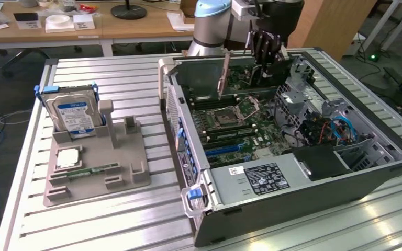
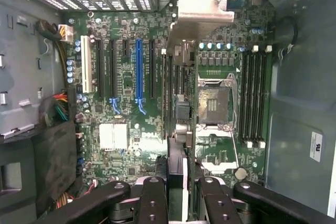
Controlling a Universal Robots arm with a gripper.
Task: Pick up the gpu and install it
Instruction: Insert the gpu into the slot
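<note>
**Inside the computer case [image 1: 326, 193]: a misaligned card could strike the board**

The fingers [image 2: 152, 198] are clamped on the gpu [image 2: 176, 103], which stands edge-on over the motherboard [image 2: 121, 93], with its silvery bracket [image 2: 197, 9] toward the case's rear openings. The card lies between the blue expansion slot [image 2: 138, 66] and the open CPU socket [image 2: 212, 103]; I cannot tell whether its edge touches a slot. If it is pressed down off-line or tilted, the connector may hit components or jam, and the bracket could snag the rear wall.
</note>
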